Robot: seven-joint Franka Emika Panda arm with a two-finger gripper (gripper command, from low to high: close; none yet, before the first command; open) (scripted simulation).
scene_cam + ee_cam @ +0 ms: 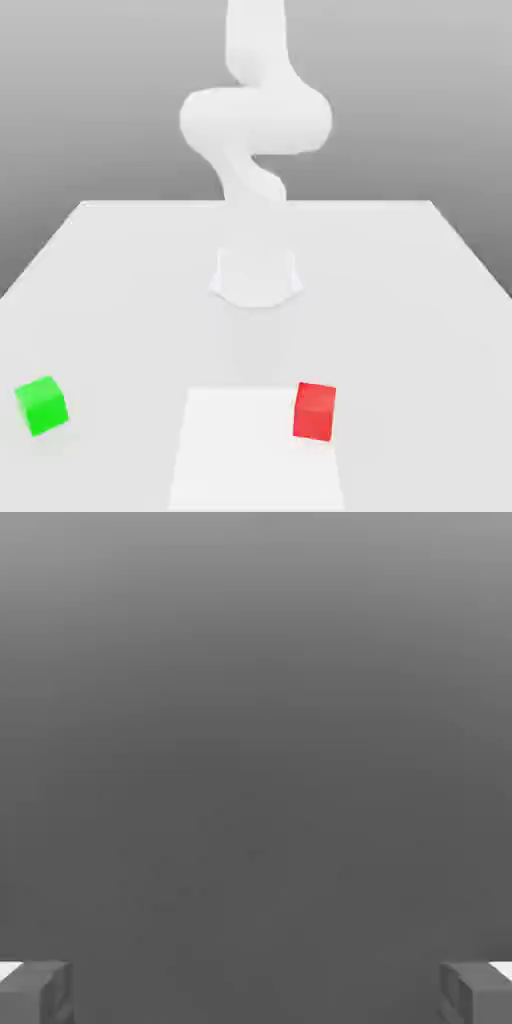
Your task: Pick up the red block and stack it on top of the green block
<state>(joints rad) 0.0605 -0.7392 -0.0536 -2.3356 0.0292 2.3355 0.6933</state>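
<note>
The gripper stands wide and empty. The red block rests on the white table, well apart from the green block. Risk: an off-centre descent may nudge the red block aside. Background is plain grey.

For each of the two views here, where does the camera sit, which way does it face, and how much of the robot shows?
Exterior view: off the arm, looking across the white table at the arm; green block on that view's left, red block on its right.
Hand view: on the hand, facing plain grey past the open gripper, one fingertip at each side.
Shared: no object appears in both.
</note>
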